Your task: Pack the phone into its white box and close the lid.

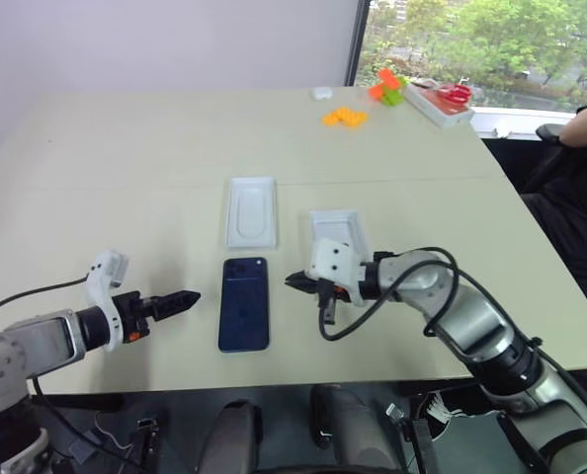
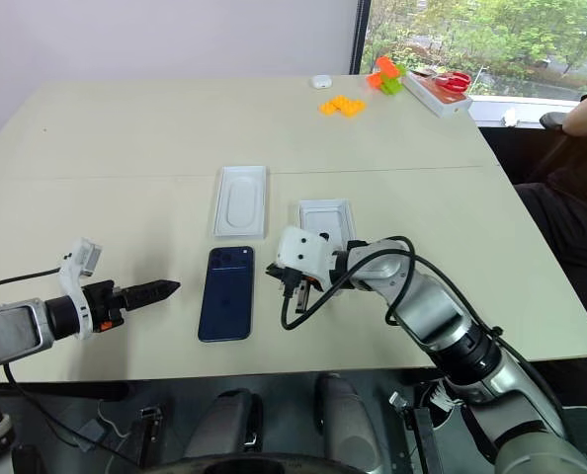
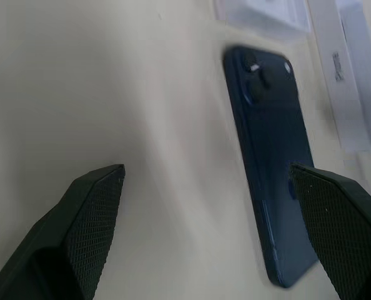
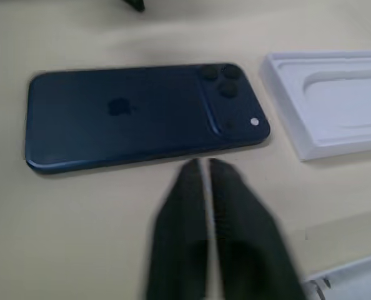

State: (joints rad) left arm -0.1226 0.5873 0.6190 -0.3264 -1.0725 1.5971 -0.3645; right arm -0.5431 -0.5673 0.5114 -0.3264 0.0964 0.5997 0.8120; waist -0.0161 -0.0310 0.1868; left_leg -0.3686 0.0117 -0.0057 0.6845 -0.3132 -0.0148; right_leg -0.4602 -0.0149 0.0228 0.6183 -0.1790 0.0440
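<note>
The dark blue phone [image 1: 244,304] lies back up near the table's front edge, its camera cluster at the far end. My left gripper [image 1: 180,299] hovers a short gap to its left, pointing at it, open with its fingers [image 3: 89,215] wide apart and nothing between them. My right gripper [image 1: 295,282] is just right of the phone, shut and empty, its tips [image 4: 204,167] close to the phone's long edge but apart from it. Behind that gripper lies a shallow white tray [image 1: 335,229], partly hidden; I cannot tell whether it is the white box or the lid.
A white box part with an oval recess [image 1: 251,210] lies just beyond the phone. Far back right are orange pieces [image 1: 344,117], green and orange blocks [image 1: 385,87] and a white tray with red scissors [image 1: 442,99]. A person's arm [image 1: 585,126] shows at the right edge.
</note>
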